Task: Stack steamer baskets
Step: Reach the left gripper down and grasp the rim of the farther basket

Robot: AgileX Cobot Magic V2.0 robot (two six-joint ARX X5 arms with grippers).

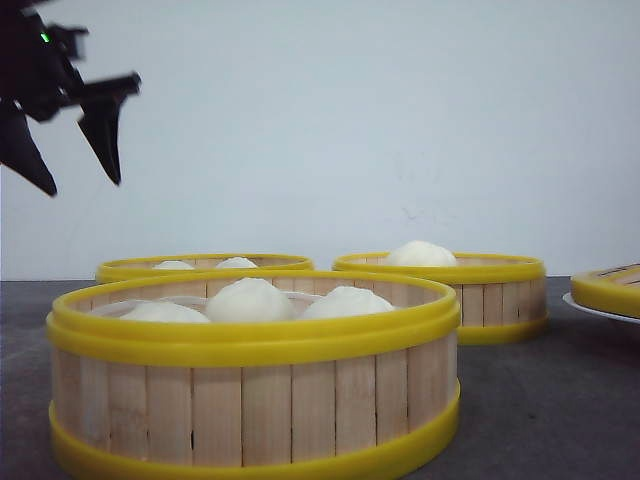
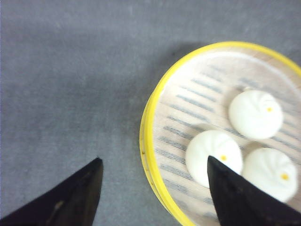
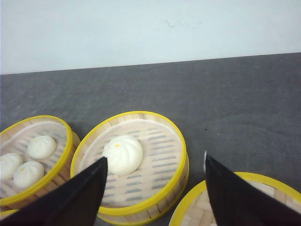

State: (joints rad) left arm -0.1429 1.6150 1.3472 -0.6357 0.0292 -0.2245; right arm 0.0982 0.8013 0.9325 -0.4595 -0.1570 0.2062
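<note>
Three steamer baskets on grey desk (image 1: 560, 400), none stacked.
Near steamer basket (image 1: 255, 400) at front edge of desk, left of centre: pale slat wall, yellow rings top and bottom, three white buns (image 1: 250, 298) inside.
Back-left steamer basket (image 1: 205, 265) just behind it, mostly hidden; tops of two buns (image 1: 236, 263) visible in front view, contact with near basket not clear.
Back-right steamer basket (image 1: 480, 290) set apart toward right side of desk, one bun (image 1: 420, 254) inside.
At far right edge, another yellow-ringed round piece (image 1: 610, 285) resting tilted on white plate (image 1: 590, 308), cut off by frame; lid or basket not discernible.
Left gripper (image 1: 70, 160) high above left side of desk, over rim of a three-bun basket, fingers spread apart, nothing between them.
Left wrist view: gripper (image 2: 155, 193) open over rim of three-bun basket (image 2: 155, 108), one fingertip (image 2: 70, 197) over bare desk (image 2: 70, 70), other over basket interior near buns (image 2: 256, 113); which of the two three-bun baskets, unclear.
Right wrist view: right gripper (image 3: 155, 188) open, empty, fingers (image 3: 70, 197) well apart, held above desk (image 3: 225, 103).
One-bun basket (image 3: 136, 188) below and between fingers, bun (image 3: 123, 154) off-centre; three-bun basket (image 3: 33, 155) touching or just beside it; rim of yellow-ringed piece (image 3: 249, 181) under other finger.
White wall (image 1: 350, 120) behind desk.
</note>
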